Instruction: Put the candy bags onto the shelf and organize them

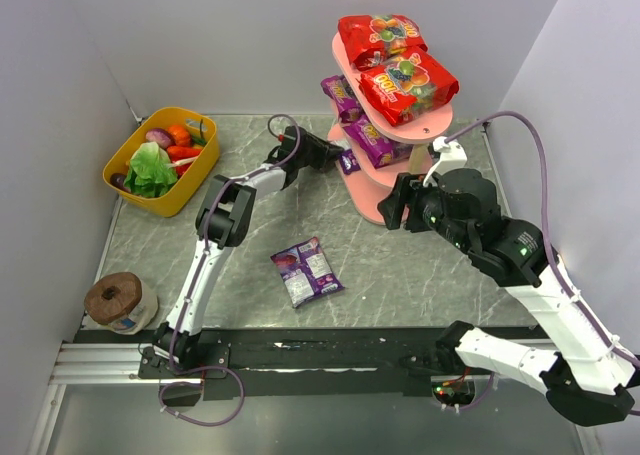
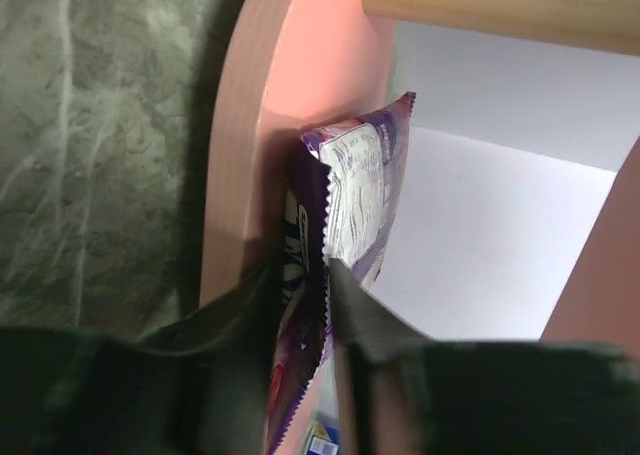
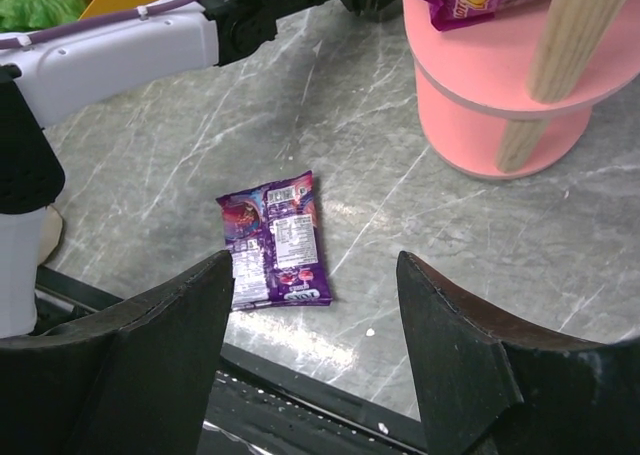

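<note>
lettering on purple bag [image 2: 360, 190] in left gripper [image 2: 303, 280] is blurred.

We see a grey-green marbled table [image 1: 400, 265]. Directly on it lie four things. One purple candy bag [image 1: 307, 271] lies flat near the middle. The pink shelf [image 1: 365, 193] stands on its base at the far right, and a yellow basket [image 1: 185, 190] sits at the far left. A brown roll [image 1: 118, 301] stands at the near-left corner, well apart from the rest.

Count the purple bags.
4 purple bags: two on the shelf, middle tier; one in the left hand at the bottom tier; one on the table. Others may be hidden.
</note>
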Motion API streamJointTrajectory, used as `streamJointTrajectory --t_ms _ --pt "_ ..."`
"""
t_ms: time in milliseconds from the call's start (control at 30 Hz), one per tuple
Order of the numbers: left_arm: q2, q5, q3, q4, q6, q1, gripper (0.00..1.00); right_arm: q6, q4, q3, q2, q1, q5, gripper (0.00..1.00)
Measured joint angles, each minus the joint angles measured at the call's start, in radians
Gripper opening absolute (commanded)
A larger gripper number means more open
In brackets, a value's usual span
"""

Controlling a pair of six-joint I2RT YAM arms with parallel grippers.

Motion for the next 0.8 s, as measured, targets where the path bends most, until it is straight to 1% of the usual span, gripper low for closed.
streamJointTrajectory --t_ms 67,167,333,400,500,600,733,800 --pt "0.0 0.0 0.0 0.002 0.01 0.002 0.42 -0.006 0.004 -0.001 -0.003 0.0 -0.011 0.75" --pt "-0.001 0.002 0.002 0.013 0.02 0.007 0.5 -0.021 0.02 -0.008 -0.018 0.0 -0.042 0.75" --pt "-0.014 0.005 -0.003 0.02 0.056 0.017 0.58 -0.037 0.051 -0.017 -0.041 -0.001 -0.093 0.77" --pt "-0.031 0.004 -0.017 0.016 0.08 0.018 0.66 -0.04 0.06 -0.017 -0.04 -0.001 -0.108 0.78" --pt "-0.086 -0.002 -0.072 -0.008 0.124 0.023 0.73 -0.044 0.063 -0.017 -0.034 -0.001 -0.12 0.83" --pt "-0.145 -0.006 -0.141 -0.042 0.169 0.026 0.78 -0.044 0.07 -0.018 -0.031 -0.002 -0.125 0.86" --pt "-0.249 -0.007 -0.256 -0.119 0.239 0.025 0.8 -0.044 0.089 -0.024 -0.028 -0.002 -0.137 0.86" --pt "-0.314 -0.008 -0.335 -0.144 0.278 0.023 0.8 -0.044 0.102 -0.029 -0.022 -0.001 -0.141 0.85"
